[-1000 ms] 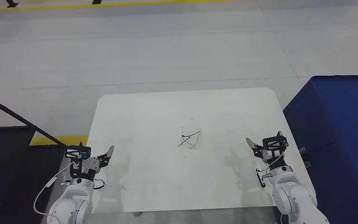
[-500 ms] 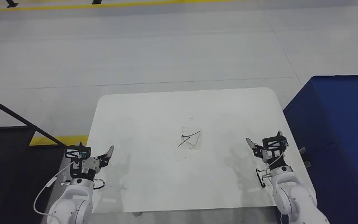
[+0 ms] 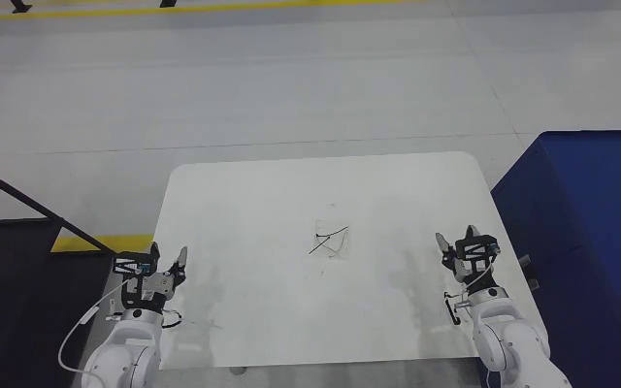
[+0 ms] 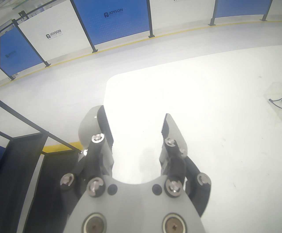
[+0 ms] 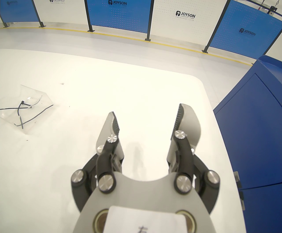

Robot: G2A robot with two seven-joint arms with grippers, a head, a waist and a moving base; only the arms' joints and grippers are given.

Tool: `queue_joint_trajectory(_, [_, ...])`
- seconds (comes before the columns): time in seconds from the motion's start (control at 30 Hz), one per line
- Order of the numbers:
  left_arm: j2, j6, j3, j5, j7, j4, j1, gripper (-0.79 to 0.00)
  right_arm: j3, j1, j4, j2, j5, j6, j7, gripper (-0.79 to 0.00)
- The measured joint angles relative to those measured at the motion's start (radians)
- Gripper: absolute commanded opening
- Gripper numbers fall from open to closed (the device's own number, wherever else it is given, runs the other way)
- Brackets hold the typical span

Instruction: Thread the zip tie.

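Thin black zip ties lie on a clear plastic sheet near the middle of the white table. One end of a tie shows at the sheet's corner in the left wrist view. My left gripper hovers over the table's near left corner, open and holding nothing. My right gripper stands open and empty over the near right part of the table. Both are well away from the ties.
A blue cabinet stands close against the table's right edge. A dark frame barrier stands left of the table. Blue and white panels line the far floor.
Both grippers' fingers have narrowed from a wider spread, staying open. The arms and the zip ties are in the same places.
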Motion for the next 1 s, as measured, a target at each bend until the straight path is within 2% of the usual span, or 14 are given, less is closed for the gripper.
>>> queue_joint_trajectory(0.77, [0.0, 0.0, 0.0, 0.0, 0.0, 0.0, 0.0, 0.0, 0.0, 0.0, 0.0, 0.0, 0.0, 0.0, 0.0, -0.425])
queue_joint_trajectory(0.8, [0.0, 0.0, 0.0, 0.0, 0.0, 0.0, 0.0, 0.0, 0.0, 0.0, 0.0, 0.0, 0.0, 0.0, 0.0, 0.0])
queue_joint_trajectory(0.9, [0.0, 0.0, 0.0, 0.0, 0.0, 0.0, 0.0, 0.0, 0.006, 0.008, -0.017, 0.001, 0.008, -0.021, -0.012, 0.0])
queue_joint_trajectory(1.0, [0.0, 0.0, 0.0, 0.0, 0.0, 0.0, 0.0, 0.0, 0.013, 0.038, -0.054, 0.007, 0.003, -0.111, 0.052, 0.0])
